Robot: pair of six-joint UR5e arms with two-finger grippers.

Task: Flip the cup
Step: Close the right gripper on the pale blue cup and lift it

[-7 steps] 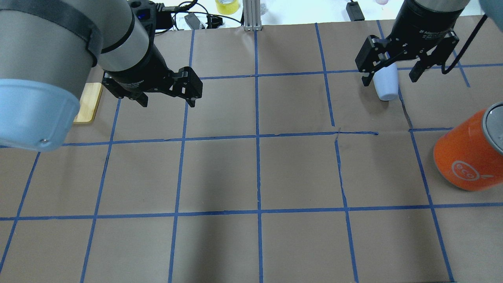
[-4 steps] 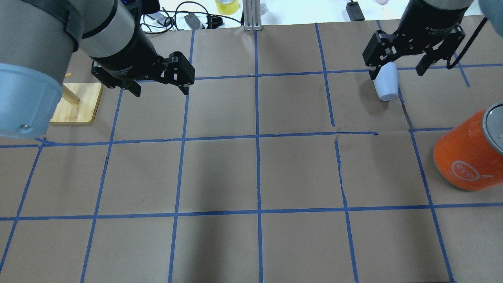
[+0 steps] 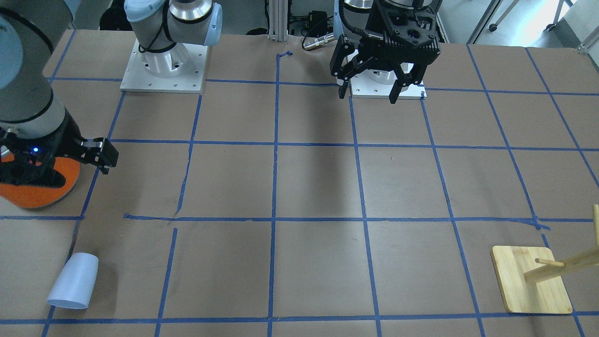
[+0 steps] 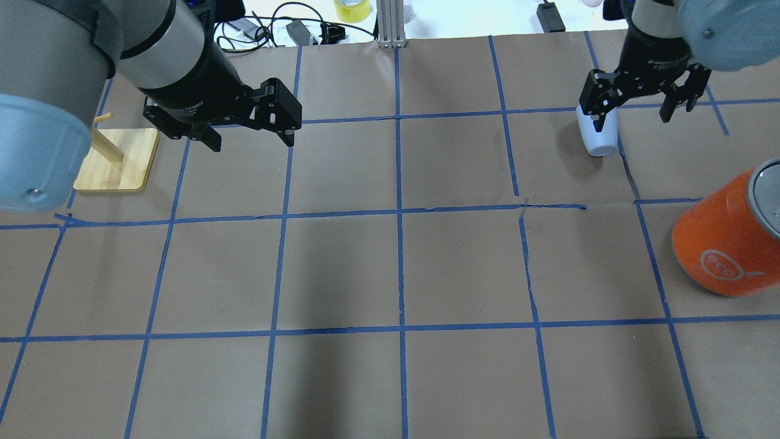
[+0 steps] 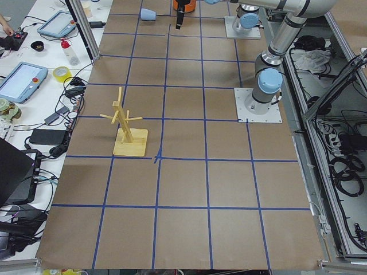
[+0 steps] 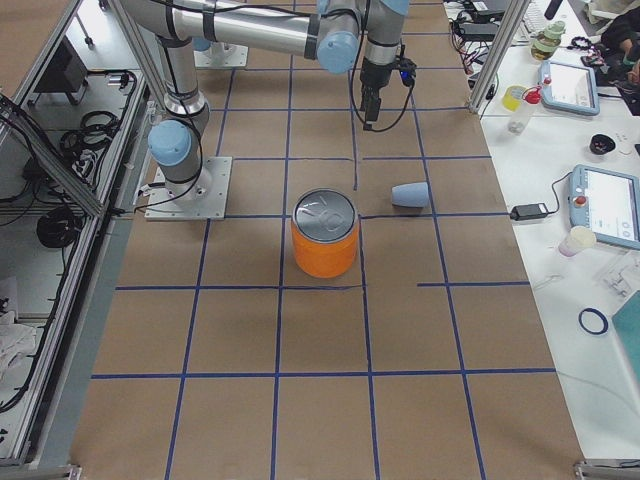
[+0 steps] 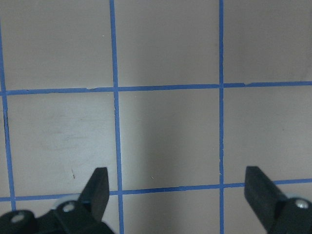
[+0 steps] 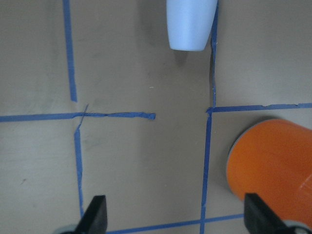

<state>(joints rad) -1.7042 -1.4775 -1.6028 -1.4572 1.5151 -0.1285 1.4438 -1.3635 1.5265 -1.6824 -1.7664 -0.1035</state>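
Note:
The pale blue cup (image 4: 600, 139) lies on its side at the far right of the table, base toward the robot and mouth toward the far edge. It also shows in the front view (image 3: 72, 282), the right side view (image 6: 410, 195) and at the top of the right wrist view (image 8: 191, 22). My right gripper (image 4: 632, 119) is open and empty, raised above the table; in the overhead view one finger overlaps the cup, touching nothing. My left gripper (image 4: 250, 141) is open and empty, in the air over the far left part of the table (image 3: 368, 96).
A large orange can with a silver top (image 4: 725, 244) (image 8: 273, 161) stands right of and nearer the robot than the cup. A wooden peg stand (image 4: 116, 160) stands at the far left (image 3: 531, 281). Blue tape lines grid the brown table cover.
My right gripper has shifted right and farther along the table, looking smaller, and stays open. My left gripper has moved left and away, uncovering the wooden stand. The cup has not moved.

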